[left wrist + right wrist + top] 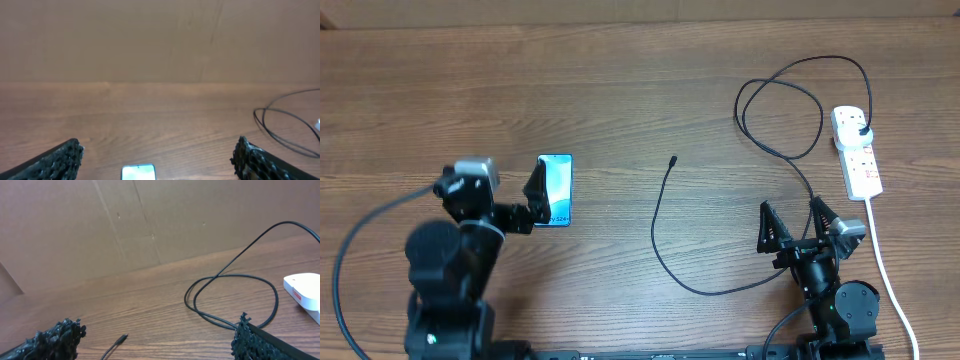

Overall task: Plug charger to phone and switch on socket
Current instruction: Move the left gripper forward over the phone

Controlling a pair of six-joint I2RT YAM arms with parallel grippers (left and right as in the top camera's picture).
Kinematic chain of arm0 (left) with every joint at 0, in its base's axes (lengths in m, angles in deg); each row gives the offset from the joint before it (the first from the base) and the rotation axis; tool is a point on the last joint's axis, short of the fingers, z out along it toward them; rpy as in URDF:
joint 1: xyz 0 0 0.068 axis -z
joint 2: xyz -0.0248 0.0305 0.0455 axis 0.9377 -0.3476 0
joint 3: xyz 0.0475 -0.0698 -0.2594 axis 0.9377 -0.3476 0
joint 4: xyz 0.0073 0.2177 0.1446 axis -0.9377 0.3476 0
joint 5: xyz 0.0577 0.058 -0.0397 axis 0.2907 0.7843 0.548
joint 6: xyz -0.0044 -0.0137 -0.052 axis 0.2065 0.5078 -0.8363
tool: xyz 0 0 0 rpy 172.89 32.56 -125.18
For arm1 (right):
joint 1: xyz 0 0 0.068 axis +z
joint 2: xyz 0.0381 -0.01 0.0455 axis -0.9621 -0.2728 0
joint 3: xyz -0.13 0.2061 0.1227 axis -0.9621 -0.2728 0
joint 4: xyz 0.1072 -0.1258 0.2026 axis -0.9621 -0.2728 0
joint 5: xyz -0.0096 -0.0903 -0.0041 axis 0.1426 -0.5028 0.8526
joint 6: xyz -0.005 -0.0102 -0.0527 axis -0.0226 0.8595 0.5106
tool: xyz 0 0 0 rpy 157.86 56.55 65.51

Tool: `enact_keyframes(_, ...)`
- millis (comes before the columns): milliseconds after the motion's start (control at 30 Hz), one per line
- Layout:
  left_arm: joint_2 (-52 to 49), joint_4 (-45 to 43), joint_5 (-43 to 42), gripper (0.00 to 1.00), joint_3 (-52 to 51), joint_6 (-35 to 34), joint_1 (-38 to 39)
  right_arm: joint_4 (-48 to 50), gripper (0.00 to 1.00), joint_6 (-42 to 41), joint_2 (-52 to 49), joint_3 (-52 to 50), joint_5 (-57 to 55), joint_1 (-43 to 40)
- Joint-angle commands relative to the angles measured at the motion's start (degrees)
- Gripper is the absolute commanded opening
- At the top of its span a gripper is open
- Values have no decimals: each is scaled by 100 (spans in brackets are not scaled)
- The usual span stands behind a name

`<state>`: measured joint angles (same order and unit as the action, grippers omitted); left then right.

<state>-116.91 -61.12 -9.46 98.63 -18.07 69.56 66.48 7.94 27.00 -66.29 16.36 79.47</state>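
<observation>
- Wood-grain bench from overhead: the phone lies screen up at the left. The charger trails across the middle, and its connector tip lies free, well apart from the phone. The black plug looks seated in the socket at the far right, whose white cord runs toward the near edge. Nothing is joined to the phone yet. Fetching the tip, mating it and pressing the switch all appear left to do, and the switch's position is too small to read. The left pincer reaches out from its folded arm to the phone's left edge. The right pincer points away from its base with the cable passing just beside it.
- Left wrist: the left pincer's fingers stand wide apart and hold nothing. The phone shows low between them, and whether anything touches it cannot be judged. The view runs low across the bench to a cardboard wall, so the wrist seems held near level.
- Right wrist: the right pincer is likewise spread and empty. The connector tip lies ahead to the left, the charger's loop curls ahead to the right, and a corner of the socket shows at the right edge. This arm looks the better placed to collect the tip.
</observation>
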Motion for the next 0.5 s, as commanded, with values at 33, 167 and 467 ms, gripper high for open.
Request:
enact_keyframes(33, -848, 599, -326, 100, 1084, 197, -42, 24, 100, 4, 52, -61, -11, 20)
enact_keyframes(167, -1790, 1609, -483, 99, 2194, 199, -42, 24, 100, 4, 52, -61, -9, 20)
enact_keyframes(467, -4048, 4271, -702, 99, 4951, 739, -70, 24, 100, 4, 52, -61, -9, 20)
